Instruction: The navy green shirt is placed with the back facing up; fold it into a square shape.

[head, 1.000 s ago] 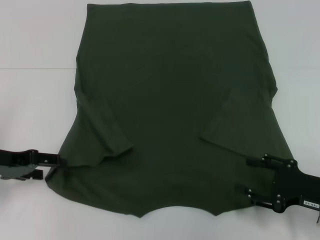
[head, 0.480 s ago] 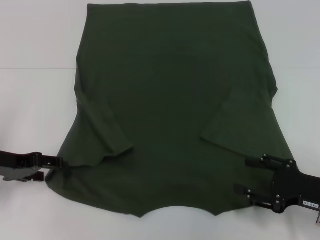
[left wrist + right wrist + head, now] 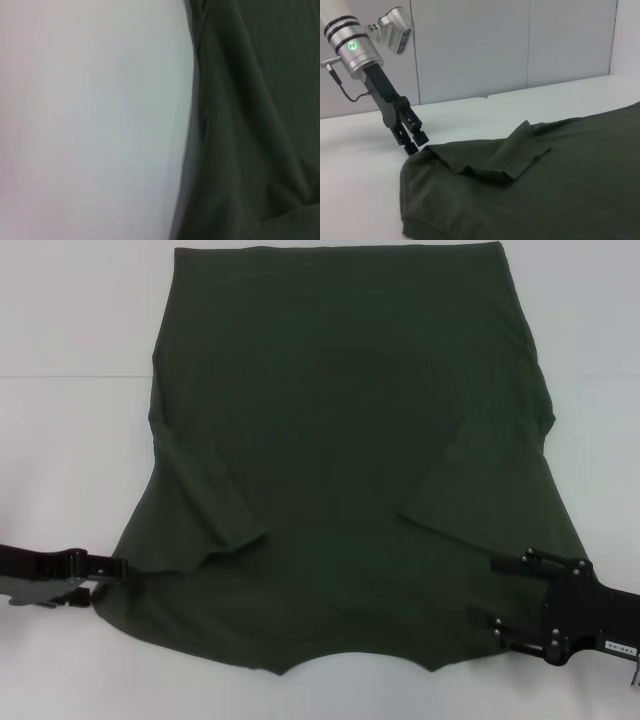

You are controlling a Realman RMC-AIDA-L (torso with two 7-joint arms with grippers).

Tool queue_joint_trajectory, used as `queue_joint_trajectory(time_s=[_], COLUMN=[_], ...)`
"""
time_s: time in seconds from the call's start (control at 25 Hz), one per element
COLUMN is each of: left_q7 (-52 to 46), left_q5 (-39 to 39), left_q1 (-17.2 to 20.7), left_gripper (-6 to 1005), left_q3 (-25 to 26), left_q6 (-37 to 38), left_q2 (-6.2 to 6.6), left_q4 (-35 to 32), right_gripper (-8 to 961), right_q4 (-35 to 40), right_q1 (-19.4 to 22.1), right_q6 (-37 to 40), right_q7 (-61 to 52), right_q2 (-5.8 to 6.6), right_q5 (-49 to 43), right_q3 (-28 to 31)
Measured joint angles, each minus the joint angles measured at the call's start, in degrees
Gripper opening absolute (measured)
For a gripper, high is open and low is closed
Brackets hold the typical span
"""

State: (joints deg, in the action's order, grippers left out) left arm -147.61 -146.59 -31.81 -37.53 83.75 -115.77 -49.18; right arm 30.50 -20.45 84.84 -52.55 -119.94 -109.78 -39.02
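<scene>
The big dark green soft shirt (image 3: pixel 340 450) is spread flat on the white table (image 3: pixel 70 440), sleeves folded in. Its left shoulder edge is met by the left gripper (image 3: pixel 118 566), its jaws open. The right gripper (image 3: pixel 497 592) is spread at the right shoulder. Only one cloth layer could be caught, and the fold would sag. The left gripper's tips at the cloth (image 3: pixel 415 142) are shown in the head and right wrist views.

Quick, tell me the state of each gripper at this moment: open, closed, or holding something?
Left gripper: open at the left shoulder edge of the navy green shirt.
Right gripper: open, both fingers above the shirt's right shoulder, holding nothing.
</scene>
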Motion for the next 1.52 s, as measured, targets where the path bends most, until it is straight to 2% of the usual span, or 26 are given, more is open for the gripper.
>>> queue_joint_trajectory(time_s=[0.92,1.24,1.52], left_q7=[0.08,0.27,0.6], left_q5=[-0.02,0.0,-0.04], left_q1=[-1.16,-1.16,-1.13], left_gripper=[860,859,859], left_q3=[0.04,0.42,0.02], left_q6=[-0.17,-0.77,-2.31], left_q2=[0.01,1.15,0.86], left_q4=[1.55,1.51,1.9], right_gripper=[750,749,749], right_q4=[-0.09,-0.09,-0.17], right_q1=[-0.03,-0.03,-0.03], right_q6=[-0.21,-0.21,-0.21], right_q7=[0.0,0.0,-0.01], right_q2=[-0.02,-0.02,-0.02], right_q5=[0.0,0.0,0.0], right_q3=[-0.09,-0.09,-0.09])
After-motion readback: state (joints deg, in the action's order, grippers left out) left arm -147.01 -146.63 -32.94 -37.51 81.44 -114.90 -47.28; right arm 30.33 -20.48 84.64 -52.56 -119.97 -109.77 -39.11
